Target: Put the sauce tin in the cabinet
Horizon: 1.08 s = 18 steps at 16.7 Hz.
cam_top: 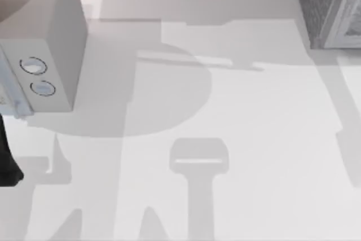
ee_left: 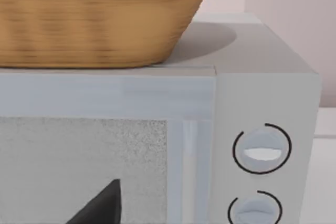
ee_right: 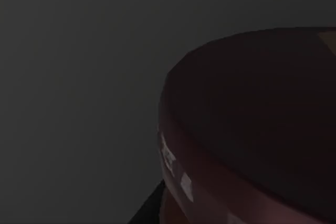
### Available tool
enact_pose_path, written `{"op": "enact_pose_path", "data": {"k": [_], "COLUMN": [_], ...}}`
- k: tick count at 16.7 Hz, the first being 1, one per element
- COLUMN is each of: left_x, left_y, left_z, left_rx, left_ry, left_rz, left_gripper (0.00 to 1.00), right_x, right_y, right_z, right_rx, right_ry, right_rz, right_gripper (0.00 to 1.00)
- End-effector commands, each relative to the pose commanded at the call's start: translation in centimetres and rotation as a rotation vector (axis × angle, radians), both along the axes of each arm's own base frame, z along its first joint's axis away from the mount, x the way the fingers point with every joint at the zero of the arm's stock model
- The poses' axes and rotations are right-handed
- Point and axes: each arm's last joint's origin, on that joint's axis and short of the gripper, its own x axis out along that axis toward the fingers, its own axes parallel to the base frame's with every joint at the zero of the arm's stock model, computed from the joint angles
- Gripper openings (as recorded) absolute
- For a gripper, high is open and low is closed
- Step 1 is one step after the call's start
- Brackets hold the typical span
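The cabinet (cam_top: 326,5), a dark grey speckled box with a paler framed front, stands at the table's far right corner in the top view. The right wrist view is dark. In it the sauce tin (ee_right: 252,129) shows from very close as a dark maroon round top with a curved rim, against dim grey walls. My left arm (cam_top: 7,159) is parked at the left edge of the table, in front of the pale box with dials. A dark part of my left gripper (ee_left: 100,205) shows low before that box's door.
A pale grey box with two round dials (cam_top: 48,38) stands at the far left. Its front (ee_left: 262,108) faces the left wrist camera, and a woven basket (ee_left: 94,14) sits on top of it. The white table (cam_top: 225,111) carries only arm shadows.
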Motion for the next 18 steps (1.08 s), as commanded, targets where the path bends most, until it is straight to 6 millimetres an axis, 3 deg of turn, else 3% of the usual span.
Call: {"op": "enact_pose_path", "data": {"k": [5,18], "left_x": [0.0,0.0], "left_y": [0.0,0.0], "left_z": [0.0,0.0], "left_rx": [0.0,0.0], "left_ry": [0.0,0.0], "left_rz": [0.0,0.0], "left_gripper": [1.0,1.0], "right_x": [0.34,0.34], "right_y": [-0.03,-0.03], "right_z": [-0.1,-0.1], "right_rx": [0.0,0.0], "right_ry": [-0.002,-0.002], "right_rz": [0.003,0.003], "right_gripper": [0.0,0.98]}}
